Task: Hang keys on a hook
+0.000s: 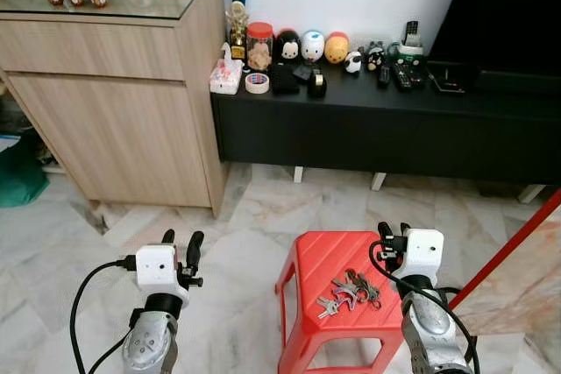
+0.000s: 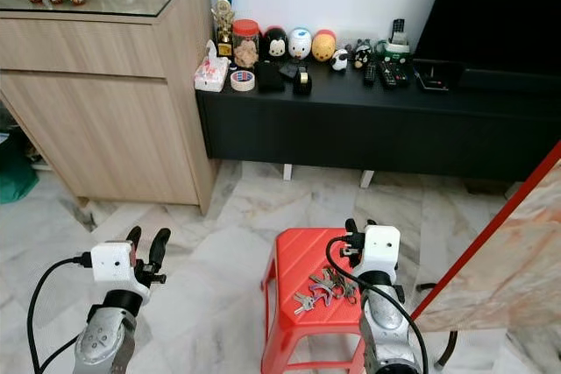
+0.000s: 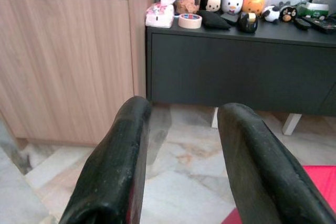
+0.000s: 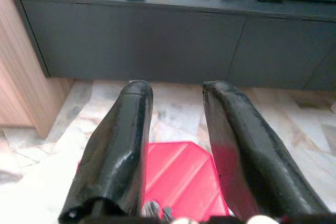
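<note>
1. The left hand (image 1: 182, 243) is raised over the marble floor (image 1: 245, 216), its fingers apart with nothing between them.
2. The right hand (image 1: 393, 232) hovers above the red stool (image 1: 320, 260), fingers spread and empty.
3. The keys (image 1: 351, 292) lie on the stool's seat, just beside the right arm.
4. No writing is legible.
5. Beyond stand a wooden cabinet (image 1: 114, 120) and a black worktop (image 1: 386, 120) carrying figurines (image 1: 313, 45), a tape roll (image 1: 257, 83) and remotes (image 1: 403, 72).
</note>
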Controlling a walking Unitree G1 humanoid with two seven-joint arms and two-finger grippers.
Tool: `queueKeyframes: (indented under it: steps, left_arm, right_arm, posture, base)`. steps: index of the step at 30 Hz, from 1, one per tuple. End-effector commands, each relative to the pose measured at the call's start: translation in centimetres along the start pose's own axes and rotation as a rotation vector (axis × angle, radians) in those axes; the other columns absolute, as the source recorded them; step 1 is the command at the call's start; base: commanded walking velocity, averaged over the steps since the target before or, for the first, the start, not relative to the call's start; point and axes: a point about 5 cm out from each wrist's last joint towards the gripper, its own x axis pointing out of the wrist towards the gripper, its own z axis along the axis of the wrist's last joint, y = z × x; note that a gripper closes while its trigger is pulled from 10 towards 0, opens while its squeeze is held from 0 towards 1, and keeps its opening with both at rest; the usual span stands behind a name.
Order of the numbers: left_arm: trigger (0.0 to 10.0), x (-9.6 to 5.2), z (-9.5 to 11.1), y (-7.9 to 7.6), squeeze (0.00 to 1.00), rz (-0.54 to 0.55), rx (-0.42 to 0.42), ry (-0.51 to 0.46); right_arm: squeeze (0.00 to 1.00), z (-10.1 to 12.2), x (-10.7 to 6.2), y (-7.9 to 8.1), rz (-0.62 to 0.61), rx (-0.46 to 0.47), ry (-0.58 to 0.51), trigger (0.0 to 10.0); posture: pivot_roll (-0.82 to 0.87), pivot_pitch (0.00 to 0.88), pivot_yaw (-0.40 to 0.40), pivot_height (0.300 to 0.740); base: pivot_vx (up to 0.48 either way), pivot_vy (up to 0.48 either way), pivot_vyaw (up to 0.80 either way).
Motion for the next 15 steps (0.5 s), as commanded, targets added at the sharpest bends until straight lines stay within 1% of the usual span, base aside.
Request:
queueKeyframes:
  steps: [1, 2, 5, 10, 12, 15]
  left_arm:
    - [10.0, 0.24, 0.40, -0.17, 0.00, -0.012, -0.007, -0.009]
    - [10.0, 0.06, 0.55, -0.20, 0.00, -0.015, -0.011, 0.001]
    - [10.0, -0.10, 0.71, -0.29, 0.00, -0.017, -0.020, 0.009]
    - [10.0, -0.04, 0.75, -0.44, 0.00, -0.011, -0.028, 0.012]
    - [10.0, -0.01, 0.76, -0.47, 0.00, -0.011, -0.027, 0.011]
    - [10.0, 0.04, 0.81, -0.51, 0.00, -0.003, -0.035, 0.016]
  right_arm:
    - [0.00, -0.34, -0.04, -0.48, -0.016, -0.001, 0.035, 10.0]
    - [0.00, -0.42, -0.41, -0.57, -0.022, -0.004, 0.037, 10.0]
    - [0.00, -0.62, -0.78, -0.56, -0.030, -0.004, 0.051, 10.0]
    - [0.00, -0.64, -0.69, -0.15, -0.010, -0.014, 0.056, 10.0]
    - [0.00, -0.58, -0.66, -0.16, -0.009, -0.014, 0.053, 10.0]
    - [0.00, -0.35, -0.47, -0.11, -0.008, -0.014, 0.040, 10.0]
  posture:
    - [0.04, 0.000, -0.078, 0.730]
    - [0.04, 0.000, -0.078, 0.720]
    - [0.04, 0.000, -0.081, 0.700]
    - [0.04, 0.000, -0.090, 0.660]
    - [0.04, 0.000, -0.090, 0.650]
    - [0.05, 0.000, -0.096, 0.650]
  base:
    - [0.000, 0.000, 0.00]
    - [0.000, 0.000, 0.00]
    - [0.000, 0.000, 0.00]
    - [0.000, 0.000, 0.00]
    - [0.000, 0.000, 0.00]
    - [0.000, 0.000, 0.00]
